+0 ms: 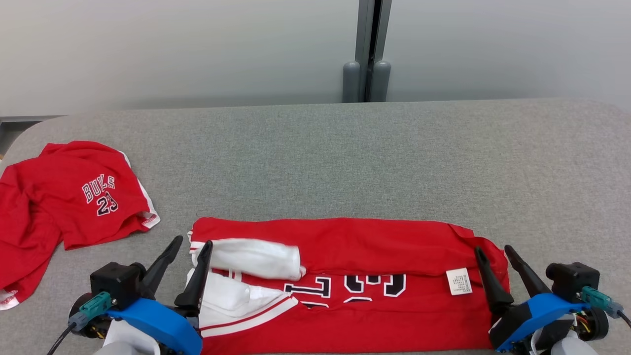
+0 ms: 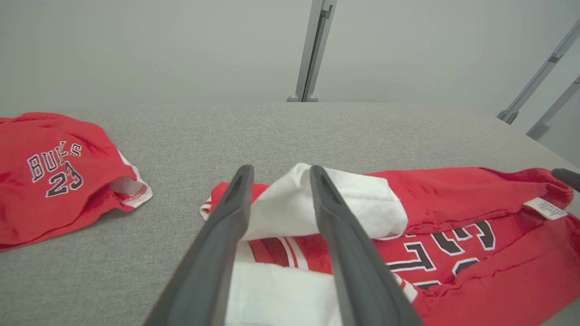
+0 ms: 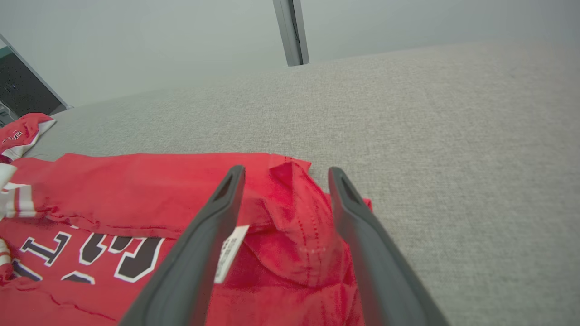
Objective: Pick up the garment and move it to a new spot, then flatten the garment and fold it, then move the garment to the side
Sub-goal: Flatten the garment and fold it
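Nearest you, your left gripper (image 1: pixel 192 242) and right gripper (image 1: pixel 493 249) stand open at either end of the red jersey (image 1: pixel 374 241), folded lengthwise on the grey table (image 1: pixel 345 162), seemingly to let the fold rest.

Grey fabric table (image 1: pixel 315 162) filled foreground, corners rounded at 10 and 2. Pale plain wall (image 1: pixel 172 49) behind at 12. Grey metal post (image 1: pixel 368 49) at 12. Light soft, even.
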